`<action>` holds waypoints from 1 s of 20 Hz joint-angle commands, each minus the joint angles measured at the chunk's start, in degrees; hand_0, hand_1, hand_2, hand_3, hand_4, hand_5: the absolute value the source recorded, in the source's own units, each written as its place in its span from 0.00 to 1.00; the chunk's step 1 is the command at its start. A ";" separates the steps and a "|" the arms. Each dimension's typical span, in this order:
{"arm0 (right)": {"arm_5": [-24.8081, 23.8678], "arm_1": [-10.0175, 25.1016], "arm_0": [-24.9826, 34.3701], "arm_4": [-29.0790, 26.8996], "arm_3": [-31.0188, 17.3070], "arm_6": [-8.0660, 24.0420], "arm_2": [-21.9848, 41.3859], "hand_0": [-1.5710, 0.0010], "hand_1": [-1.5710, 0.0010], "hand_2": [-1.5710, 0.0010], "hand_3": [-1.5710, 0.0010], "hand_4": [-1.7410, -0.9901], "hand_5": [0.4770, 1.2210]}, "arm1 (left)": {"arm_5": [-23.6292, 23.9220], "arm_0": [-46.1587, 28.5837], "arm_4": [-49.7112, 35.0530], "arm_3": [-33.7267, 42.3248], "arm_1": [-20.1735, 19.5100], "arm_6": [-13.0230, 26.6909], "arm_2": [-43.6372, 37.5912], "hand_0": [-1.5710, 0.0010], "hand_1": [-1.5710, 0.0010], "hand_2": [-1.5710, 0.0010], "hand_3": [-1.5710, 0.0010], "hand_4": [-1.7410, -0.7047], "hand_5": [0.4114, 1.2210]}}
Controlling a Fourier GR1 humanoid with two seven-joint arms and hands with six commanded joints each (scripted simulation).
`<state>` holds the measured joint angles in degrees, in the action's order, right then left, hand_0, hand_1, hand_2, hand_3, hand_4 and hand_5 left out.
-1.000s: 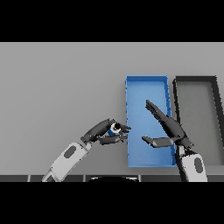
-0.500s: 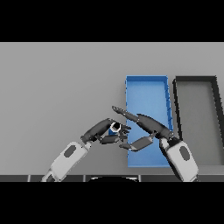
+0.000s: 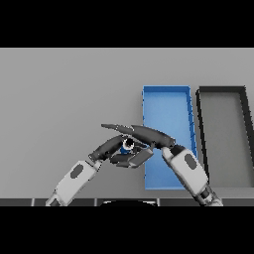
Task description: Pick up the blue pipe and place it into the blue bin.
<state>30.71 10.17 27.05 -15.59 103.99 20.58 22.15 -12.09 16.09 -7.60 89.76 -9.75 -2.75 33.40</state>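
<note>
On the flat grey table (image 3: 59, 99) the robot's two hands meet just left of the shallow rectangular blue bin (image 3: 166, 101), near that bin's lower left part; the left hand (image 3: 113, 147), dark-fingered at the end of a white and grey forearm rising from the lower edge, has its fingers curled round the small blue pipe (image 3: 126, 147), of which only a little blue with a pale round end shows between the fingers; the pipe sits at the meeting point of the two hands, left of the bin's left wall and outside it; whether it rests on the table or is held clear of it cannot be told from this view. The right hand (image 3: 144, 135), coming in from the lower right across the bin's lower right part and middle, is spread, its long fingers (image 3: 116, 128) stretched straight and pointing leftward above the pipe and over the left hand's fingers, its thumb lying lower, just below and to the right of the pipe; whether the right hand actually touches the pipe cannot be made out. To the right of the blue bin, just beside it, lies a dark grey rectangular bin (image 3: 223, 131) with black walls, of about the same shape and set parallel.
</note>
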 commanded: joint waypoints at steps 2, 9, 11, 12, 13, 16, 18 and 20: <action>0.82 -1.55 2.27 0.34 -2.42 1.27 0.80 0.78 0.76 0.76 0.81 0.54 0.04 | 0.08 1.80 4.26 -0.77 -1.72 2.37 1.32 0.25 0.31 0.32 0.34 0.06 1.00; 2.27 -3.08 3.21 -6.22 -4.91 0.24 1.98 0.18 0.18 0.17 0.25 0.33 0.47 | 0.16 -0.38 4.10 0.21 0.31 4.36 -0.29 0.21 0.23 0.29 0.26 0.08 1.00; 1.29 -3.08 3.00 -6.14 -4.61 -3.59 2.36 0.11 0.12 0.11 0.16 0.39 0.66 | -0.19 -0.85 3.08 0.11 1.88 2.10 -1.08 0.13 0.14 0.20 0.16 0.05 1.00; 1.66 -1.95 3.04 -3.15 -4.55 -7.45 2.83 0.09 0.09 0.09 0.13 0.40 0.73 | -0.42 -1.03 3.06 -0.04 2.31 1.87 -1.30 0.11 0.12 0.17 0.13 0.04 1.00; 1.65 -1.11 3.29 -1.35 -3.91 -8.84 3.45 0.07 0.07 0.07 0.10 0.39 0.78 | -0.87 -1.03 2.97 0.17 1.84 1.87 -1.56 0.08 0.09 0.14 0.11 0.03 1.00; 0.97 -0.27 4.25 -1.81 -4.02 -8.59 4.25 0.04 0.04 0.04 0.05 0.36 0.89 | -0.78 -1.11 2.49 0.38 1.88 2.09 -2.26 0.04 0.05 0.11 0.05 0.02 1.00; -0.23 -0.94 4.06 -2.69 -4.30 -8.51 4.52 0.02 0.02 0.02 0.03 0.35 0.93 | -0.96 -1.34 2.74 0.57 1.17 0.61 -2.14 0.09 0.14 0.22 0.15 0.09 1.00; -0.95 -0.82 3.77 -4.18 -3.61 -7.26 4.62 0.02 0.02 0.01 0.02 0.34 0.95 | -1.80 -0.20 6.05 0.64 -0.69 -0.68 -0.98 0.41 0.45 0.50 0.46 0.31 1.00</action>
<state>29.90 9.34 30.80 -19.78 100.39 13.20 26.78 -14.02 15.90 -1.37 90.39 -10.48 -3.48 32.42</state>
